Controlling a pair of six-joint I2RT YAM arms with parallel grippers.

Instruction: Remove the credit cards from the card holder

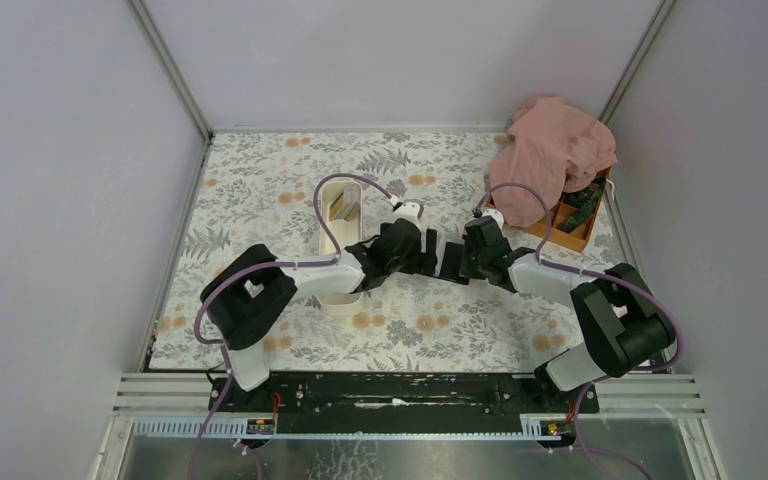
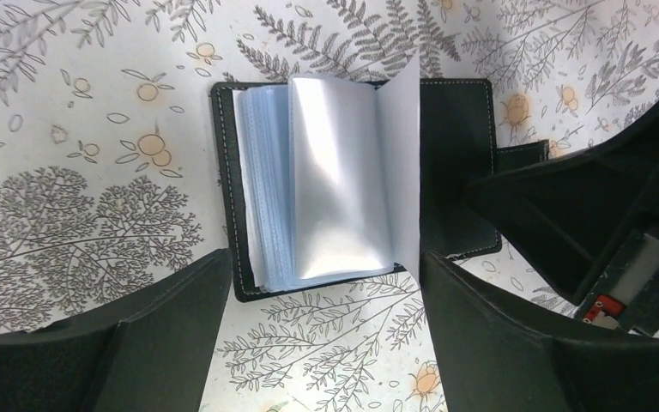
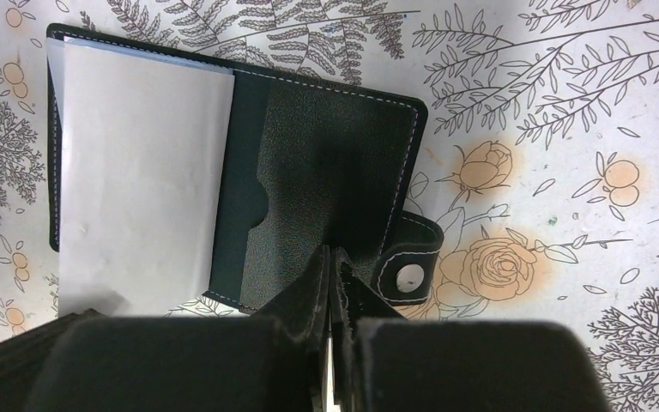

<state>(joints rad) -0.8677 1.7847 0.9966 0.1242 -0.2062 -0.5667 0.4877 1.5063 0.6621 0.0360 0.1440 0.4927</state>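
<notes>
The card holder [image 2: 450,163] lies open on the floral table cover, black, with a stack of glossy bluish-grey plastic sleeves [image 2: 335,189] fanned up from its middle. No separate card shows by the holder. My left gripper [image 2: 322,343] is open just above the holder's near edge, with one finger [image 2: 137,343] on each side of the sleeves. My right gripper [image 3: 330,257] is shut, its tips resting on the holder's black right flap [image 3: 326,163] beside the snap tab [image 3: 412,276]. In the top view both grippers [image 1: 428,250] [image 1: 468,255] are close together at mid-table and partly hide the holder.
A long white tray [image 1: 352,200] stands left of the grippers, partly under the left arm. An orange compartment box [image 1: 565,235] sits at the back right, with a pink cloth [image 1: 555,150] heaped over it. Grey walls enclose the table.
</notes>
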